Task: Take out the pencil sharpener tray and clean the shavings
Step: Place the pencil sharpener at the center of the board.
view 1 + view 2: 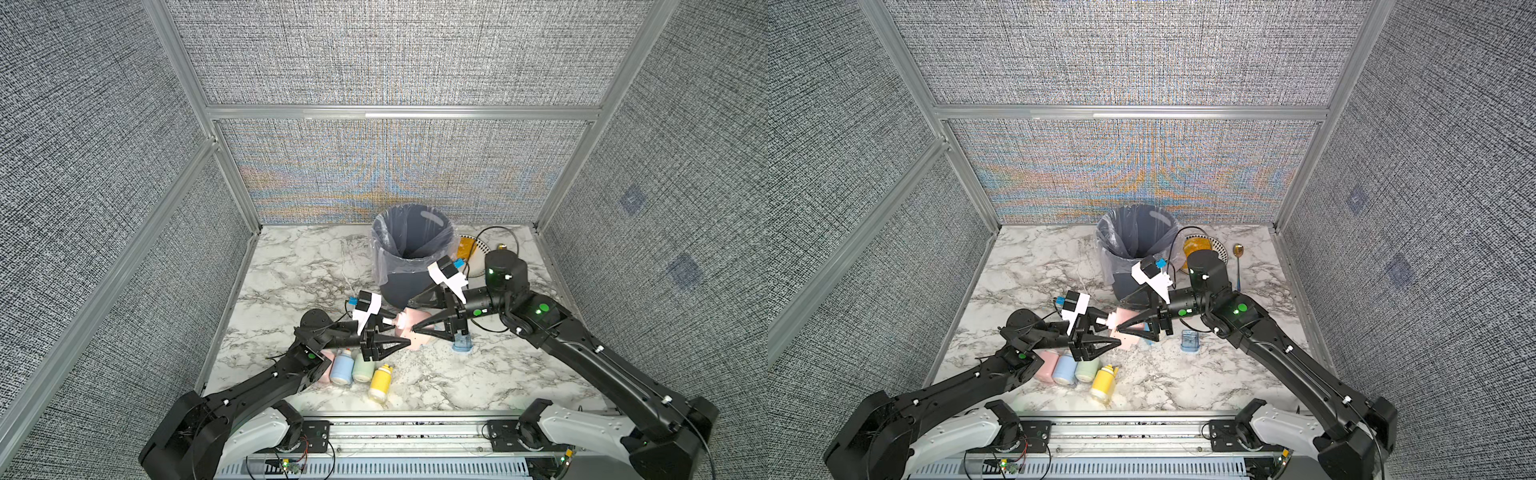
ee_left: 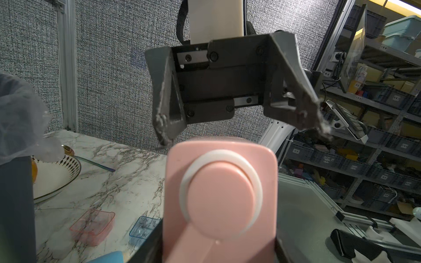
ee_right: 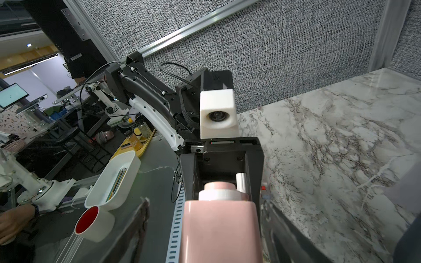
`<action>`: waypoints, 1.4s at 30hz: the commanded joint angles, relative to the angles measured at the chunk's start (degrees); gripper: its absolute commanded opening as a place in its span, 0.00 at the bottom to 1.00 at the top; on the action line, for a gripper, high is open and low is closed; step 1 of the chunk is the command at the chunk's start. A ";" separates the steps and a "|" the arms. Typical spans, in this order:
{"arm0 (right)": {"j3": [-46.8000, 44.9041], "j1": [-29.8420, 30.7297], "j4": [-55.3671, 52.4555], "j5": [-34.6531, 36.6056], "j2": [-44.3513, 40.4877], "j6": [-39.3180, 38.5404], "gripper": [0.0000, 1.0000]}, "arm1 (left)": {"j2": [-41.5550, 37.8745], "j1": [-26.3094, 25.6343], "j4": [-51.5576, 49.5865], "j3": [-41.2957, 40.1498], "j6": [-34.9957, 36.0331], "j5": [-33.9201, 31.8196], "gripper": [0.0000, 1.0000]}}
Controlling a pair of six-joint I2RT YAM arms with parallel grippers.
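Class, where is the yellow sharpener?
In both top views the yellow sharpener lies near the table's front edge, beside the green sharpener, by the left arm.

Pink sharpener (image 2: 219, 200) held in the air; its pink tray (image 2: 92, 224) is out, lying on the table (image 2: 127, 173).

The sharpener is a boxy pink body with rounded corners. Its crank end has a round pink hub ringed in white, and it lies roughly level above the marble. The tray is shallow, clear pink and squarish. It rests flat and apart from the sharpener, just beside a clear blue tray (image 2: 142, 230). Dark marks show through it, but the shavings cannot be told from the marble veins.
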 commanded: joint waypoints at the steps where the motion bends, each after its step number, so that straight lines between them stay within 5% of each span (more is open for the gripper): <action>1: 1.38 1.92 -5.97 1.62 1.24 -4.73 0.79 | -0.23 0.17 2.15 0.46 0.11 1.52 0.00; 14: 0.83 2.88 -8.69 5.01 1.75 -6.41 0.67 | -0.76 0.17 1.48 0.60 0.35 1.35 0.00; 21: 1.18 2.88 -8.95 3.51 1.67 -6.83 0.38 | -1.47 0.17 -0.33 0.86 1.15 0.91 0.00; 25: 1.27 2.89 -8.54 4.02 0.88 -6.81 0.34 | -2.29 0.18 -3.79 1.50 3.18 1.06 0.00; 27: 1.21 2.78 -7.83 5.28 0.28 -6.38 0.34 | -2.91 0.09 -6.86 1.94 4.43 0.46 0.06; 31: 0.28 1.15 -5.95 8.53 -0.72 -4.64 0.33 | -4.51 0.16 -11.65 1.98 5.21 -1.35 0.56; 36: -1.83 -1.63 -2.49 10.88 -1.33 -2.20 0.32 | -8.54 0.09 -19.25 0.93 6.82 -6.19 0.99; 42: -5.27 -1.00 4.22 16.17 0.23 1.42 0.32 | -19.08 0.09 -32.21 -2.47 6.37 -22.71 1.00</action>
